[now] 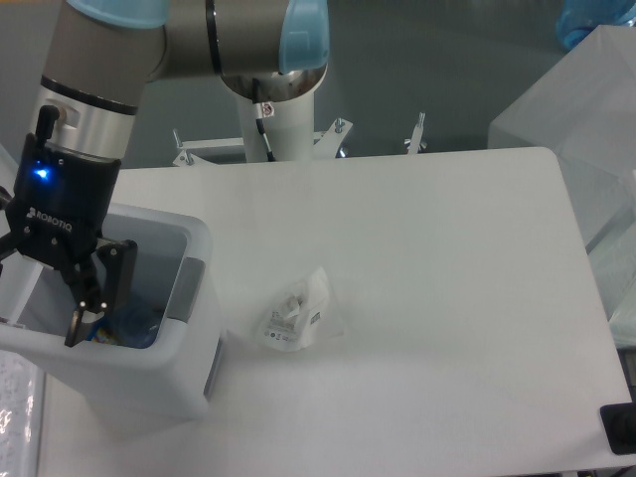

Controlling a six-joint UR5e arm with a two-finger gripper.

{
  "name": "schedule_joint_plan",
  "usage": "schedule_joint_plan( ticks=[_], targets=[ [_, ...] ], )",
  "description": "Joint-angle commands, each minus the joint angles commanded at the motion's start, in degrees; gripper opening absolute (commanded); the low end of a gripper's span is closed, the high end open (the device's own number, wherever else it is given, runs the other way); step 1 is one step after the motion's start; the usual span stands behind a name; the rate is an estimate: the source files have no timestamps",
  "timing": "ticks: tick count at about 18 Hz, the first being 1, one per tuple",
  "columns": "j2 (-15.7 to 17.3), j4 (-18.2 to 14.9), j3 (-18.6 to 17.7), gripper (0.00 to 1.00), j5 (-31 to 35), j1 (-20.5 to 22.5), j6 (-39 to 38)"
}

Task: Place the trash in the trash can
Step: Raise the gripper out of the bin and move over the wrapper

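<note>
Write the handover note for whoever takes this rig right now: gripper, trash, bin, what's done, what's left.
Gripper: over the open trash can, fingers spread, nothing visible between them.
Bottle: not on the table; something bluish shows inside the can, too dim to confirm it is the bottle.
White wrapper: on the table, just right of the can, untouched.
Done: apparently the bottle.
Left: pick up the wrapper and drop it in the can.
</note>
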Motion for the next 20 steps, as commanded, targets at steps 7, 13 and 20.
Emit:
schedule_joint_plan(
  ticks=[7, 13, 20],
  targets=[
    [6.59, -0.18, -12.55, 1.0, 0.0, 16.26, 1.23],
    [7.12, -0.44, -22.14, 1.0, 0.87, 23.39, 14.29],
    [6.16, -3.34, -30.49, 1.0, 11.77, 23.58, 35.3]
  ],
)
